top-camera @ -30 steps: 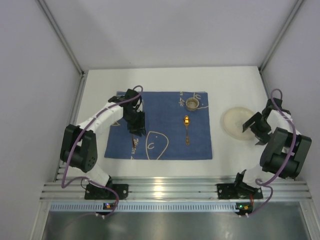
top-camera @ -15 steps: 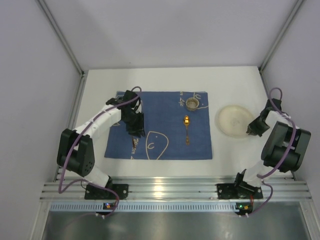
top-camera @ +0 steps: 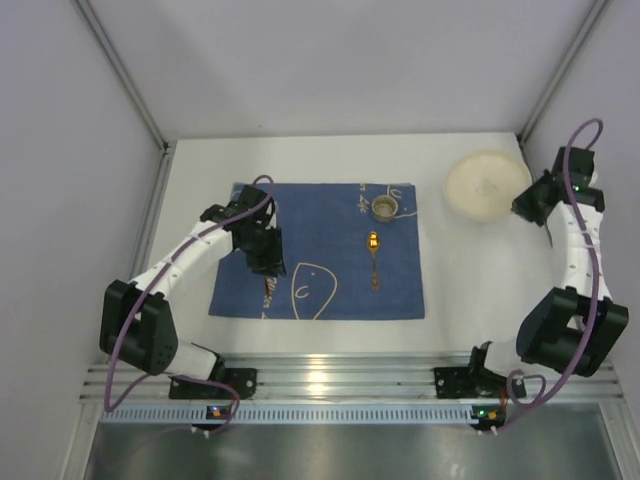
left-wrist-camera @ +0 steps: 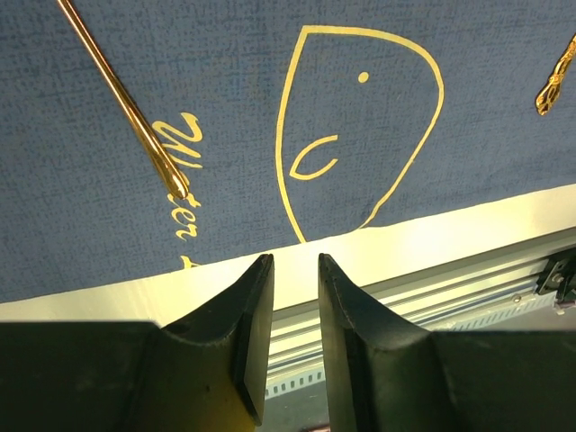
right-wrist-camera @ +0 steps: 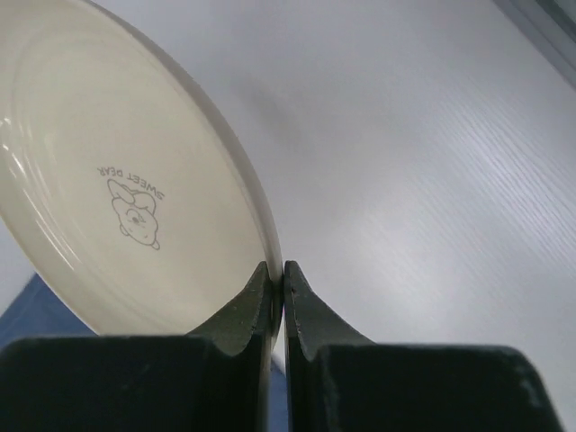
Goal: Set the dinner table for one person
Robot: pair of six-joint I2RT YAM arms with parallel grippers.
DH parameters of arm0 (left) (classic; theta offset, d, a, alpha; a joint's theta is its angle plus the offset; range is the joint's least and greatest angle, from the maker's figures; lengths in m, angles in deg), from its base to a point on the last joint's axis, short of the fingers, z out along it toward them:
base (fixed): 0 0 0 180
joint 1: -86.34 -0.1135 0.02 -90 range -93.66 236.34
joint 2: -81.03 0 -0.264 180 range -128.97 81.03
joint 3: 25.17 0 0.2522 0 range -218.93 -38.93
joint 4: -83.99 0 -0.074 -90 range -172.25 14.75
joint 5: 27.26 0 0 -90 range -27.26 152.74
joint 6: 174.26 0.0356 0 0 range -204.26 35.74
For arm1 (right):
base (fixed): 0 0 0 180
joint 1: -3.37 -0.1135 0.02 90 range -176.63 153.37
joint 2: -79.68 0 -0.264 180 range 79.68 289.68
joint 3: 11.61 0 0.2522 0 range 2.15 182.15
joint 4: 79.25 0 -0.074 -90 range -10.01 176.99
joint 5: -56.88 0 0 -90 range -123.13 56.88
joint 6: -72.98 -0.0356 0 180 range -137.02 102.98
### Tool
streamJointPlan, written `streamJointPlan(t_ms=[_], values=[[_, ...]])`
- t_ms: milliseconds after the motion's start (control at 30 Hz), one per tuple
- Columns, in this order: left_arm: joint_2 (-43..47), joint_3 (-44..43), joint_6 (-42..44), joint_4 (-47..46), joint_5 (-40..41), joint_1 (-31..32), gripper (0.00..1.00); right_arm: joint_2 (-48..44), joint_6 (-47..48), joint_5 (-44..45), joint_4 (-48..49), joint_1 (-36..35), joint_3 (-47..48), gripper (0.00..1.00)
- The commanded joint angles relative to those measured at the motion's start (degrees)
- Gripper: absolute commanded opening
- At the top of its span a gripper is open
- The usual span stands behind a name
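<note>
The ribbed rail point(top-camera: 350, 382) runs along the near edge of the white table point(top-camera: 460, 300), with both arm bases bolted to it. Just past the rail, the blue cloth point(top-camera: 330, 215) lies flat on the left and middle of the table, with gold line drawings on it.

The left gripper point(top-camera: 268, 262) hangs over the left part of the cloth. In the left wrist view its jaws point(left-wrist-camera: 295, 270) stand a narrow gap apart with nothing between them, pointing back toward the near hem of the cloth point(left-wrist-camera: 225, 108) and the strip of table point(left-wrist-camera: 405, 243) before the rail point(left-wrist-camera: 468, 288). A thin gold stick point(left-wrist-camera: 126, 99) lies on the cloth just beside the gripper, its tip on the gold lettering; from above the stick point(top-camera: 267, 293) shows just near of the gripper.

On the right part of the cloth lies a gold spoon point(top-camera: 372, 258), handle toward the rail; the end of the handle point(left-wrist-camera: 558, 76) shows at the right edge of the left wrist view. Beyond it, by the far hem, stands a small cup point(top-camera: 385, 208).

At the far right of the table, off the cloth, is the cream plate point(top-camera: 487, 184). The right gripper point(top-camera: 525, 200) grips its right rim. In the right wrist view the jaws point(right-wrist-camera: 278, 274) are pinched tight on the rim and the plate point(right-wrist-camera: 117, 180) is tilted, a small bear print on the face turned to the camera. Whether its far edge touches the table point(right-wrist-camera: 432, 180) I cannot tell.
</note>
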Motion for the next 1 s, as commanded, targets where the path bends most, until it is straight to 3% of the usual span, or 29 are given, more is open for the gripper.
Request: streamJointPlan(t_ms=[0,167,267,367,667,967], values=[[1.0,-0.9,-1.0,-1.7,0.8,0.4,0.31,-3.8,-1.6,-1.0,-3.4,-8.6,12.5,0.00],[2.4,-3.0,-0.9,-1.2,2.4,0.4,0.32,-1.8,-4.4,0.9,-3.8,-32.4,16.2,0.00],[3.3,-3.7,-1.0,-0.1,3.6,0.4,0.32,0.8,-6.7,4.5,-0.9,-42.6,10.8,0.00],[6.7,-2.7,-1.4,0.9,5.6,0.4,0.32,6.2,-7.6,5.1,-0.2,-48.2,7.0,0.00],[19.3,5.4,-4.2,2.0,10.5,0.3,0.34,23.5,-6.2,3.5,2.1,-56.8,12.4,0.00],[23.9,7.7,-5.2,4.2,13.8,0.2,0.36,33.1,-6.4,1.4,2.9,-60.2,15.7,0.00]])
